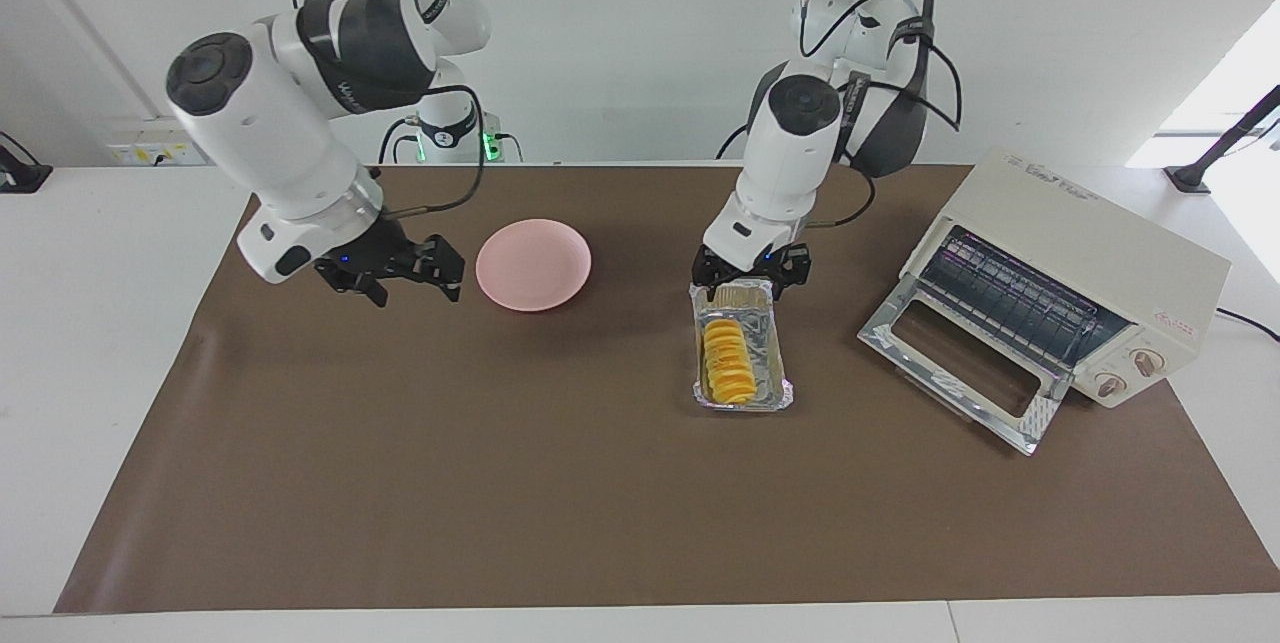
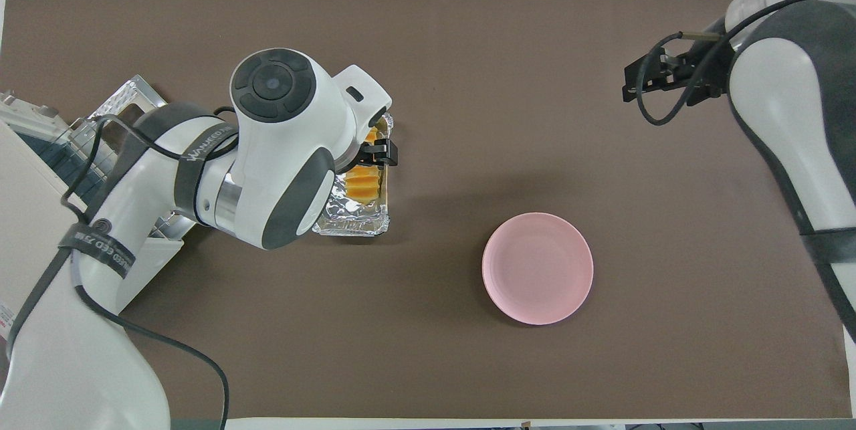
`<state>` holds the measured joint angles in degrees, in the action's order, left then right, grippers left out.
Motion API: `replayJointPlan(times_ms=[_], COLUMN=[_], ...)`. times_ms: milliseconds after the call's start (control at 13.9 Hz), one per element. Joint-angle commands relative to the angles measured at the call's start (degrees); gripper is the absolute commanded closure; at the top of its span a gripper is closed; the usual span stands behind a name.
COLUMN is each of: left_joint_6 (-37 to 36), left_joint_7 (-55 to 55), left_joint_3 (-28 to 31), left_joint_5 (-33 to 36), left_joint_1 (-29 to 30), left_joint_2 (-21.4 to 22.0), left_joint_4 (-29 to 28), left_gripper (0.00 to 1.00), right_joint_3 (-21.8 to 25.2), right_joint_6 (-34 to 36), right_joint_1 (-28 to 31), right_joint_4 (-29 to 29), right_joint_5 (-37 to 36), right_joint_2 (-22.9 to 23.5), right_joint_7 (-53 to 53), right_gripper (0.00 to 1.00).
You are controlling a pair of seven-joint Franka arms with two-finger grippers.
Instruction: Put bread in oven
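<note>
The bread (image 1: 727,361), a ridged yellow-orange loaf, lies in a crinkled foil tray (image 1: 772,355) mid-table. In the overhead view only part of the bread (image 2: 364,184) and of the tray (image 2: 351,223) shows beside my left arm. My left gripper (image 1: 745,291) is high over the tray's end nearer to the robots, well above the bread's end. The cream-white oven (image 1: 1075,253) stands at the left arm's end of the table with its glass door (image 1: 955,363) dropped open; it also shows in the overhead view (image 2: 27,169). My right gripper (image 1: 405,273) is moving, open and empty.
A round pink plate (image 1: 533,264) sits empty between the foil tray and my right gripper, and it shows in the overhead view (image 2: 538,268). The brown mat (image 1: 500,483) covers the table. My right gripper (image 2: 659,79) is above the mat at the right arm's end.
</note>
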<state>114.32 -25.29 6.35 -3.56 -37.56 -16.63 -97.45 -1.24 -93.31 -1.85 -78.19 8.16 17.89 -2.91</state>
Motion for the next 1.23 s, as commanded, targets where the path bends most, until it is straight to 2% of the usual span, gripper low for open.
replayJointPlan(times_ms=[0,144,288,361,505,649,793,1009,1154], left_joint_6=[7.21,8.29,8.55,8.55,8.64,9.86,11.71,11.98,12.68], left_joint_7=[-0.02,-0.98,-6.16,-6.7,-7.67,-8.81,-8.73,-9.43,-9.34], left_joint_3=[0.94,1.03,1.12,1.03,1.03,1.03,1.03,1.03,1.03], left_joint_5=[-0.31,-0.39,-0.4,-0.4,-0.4,-0.4,-0.4,-0.48,-0.48], left_joint_1=[-1.2,-3.03,-5.85,-5.86,-6.38,-6.65,-6.3,-6.56,-6.04], left_joint_2=[0.99,-1.72,-4.01,-4.11,-4.54,-4.99,-5.77,-6.39,-6.57], left_joint_4=[-6.16,-6.53,-6.53,-6.53,-6.79,-6.79,-6.79,-6.79,-6.7], left_gripper=[0.0,0.0,0.0,0.07,0.12,0.24,0.33,0.62,0.63], right_joint_3=[-0.78,-0.78,-0.69,-0.69,-0.69,-0.69,-0.78,-0.69,-0.78], right_joint_6=[1.54,2.51,2.87,2.78,2.78,2.95,2.78,2.69,2.78], right_joint_1=[3.33,4.39,5.63,5.8,5.37,5.19,5.8,5.98,6.42], right_joint_4=[-2.05,-2.57,-6.86,-10.1,-16.69,-20.67,-20.95,-19.89,-19.89], right_joint_5=[-4.37,-7.62,-8.07,-8.07,-8.08,-8.07,-8.07,-7.9,-7.9], right_joint_2=[-2.07,-3.47,-7.85,-11.18,-17.86,-21.39,-21.5,-20.88,-20.88], right_joint_7=[7.64,10.72,12.84,12.76,12.41,12.32,12.41,12.58,12.58], right_gripper=[0.0,0.0,0.0,0.0,0.0,0.0,0.0,0.0,0.0])
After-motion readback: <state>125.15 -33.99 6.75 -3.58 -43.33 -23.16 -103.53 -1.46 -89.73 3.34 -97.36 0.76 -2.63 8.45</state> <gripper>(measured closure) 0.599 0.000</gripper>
